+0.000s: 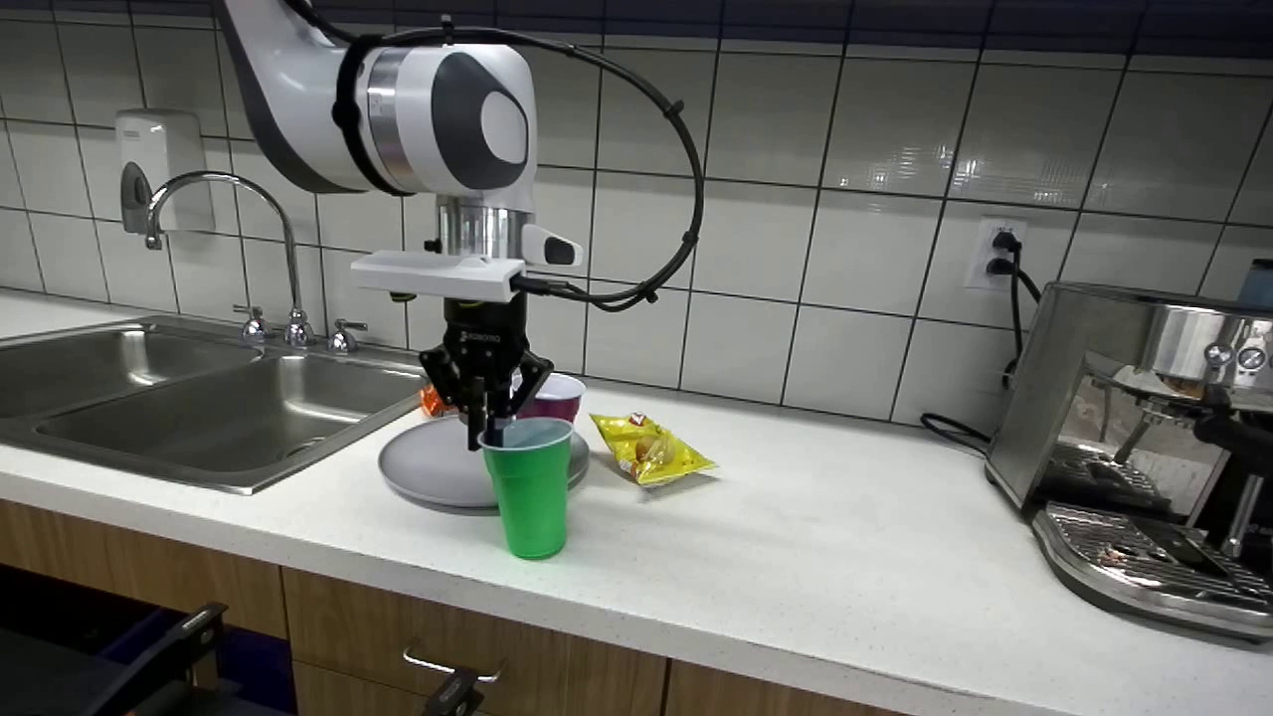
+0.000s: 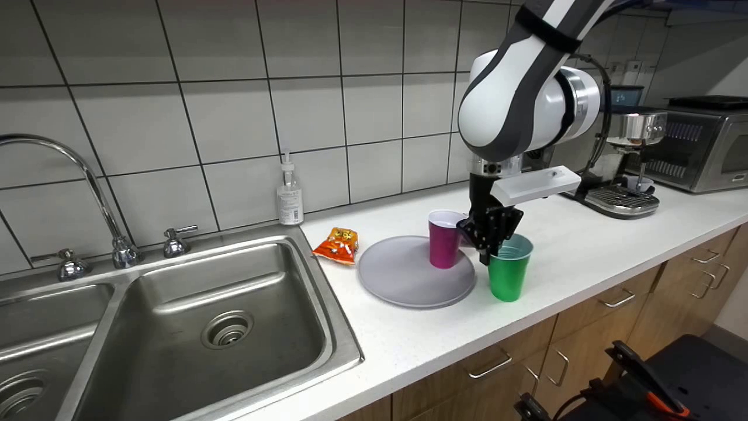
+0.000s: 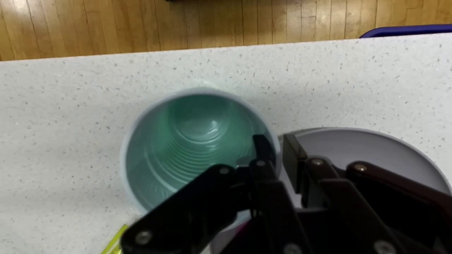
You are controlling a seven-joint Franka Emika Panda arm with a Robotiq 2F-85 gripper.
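Observation:
My gripper (image 1: 486, 443) points down at the rim of a green cup (image 1: 534, 497) standing upright on the counter. In the wrist view the fingers (image 3: 273, 141) straddle the rim, one inside the cup (image 3: 197, 141) and one outside. A narrow gap shows between the rim and the outer finger, so the jaws look slightly open. A grey plate (image 2: 391, 275) lies beside the green cup (image 2: 508, 275). A magenta cup (image 2: 444, 242) stands upright on the plate, just behind the gripper (image 2: 489, 255); it is mostly hidden in the wrist view.
A yellow packet (image 1: 651, 449) lies behind the green cup. An orange packet (image 2: 339, 245) lies between plate and sink (image 2: 327, 345). A soap bottle (image 2: 290, 199) and faucet (image 2: 87, 175) stand at the sink. A coffee machine (image 1: 1084, 398) stands along the counter. The counter's front edge (image 1: 398, 567) is near.

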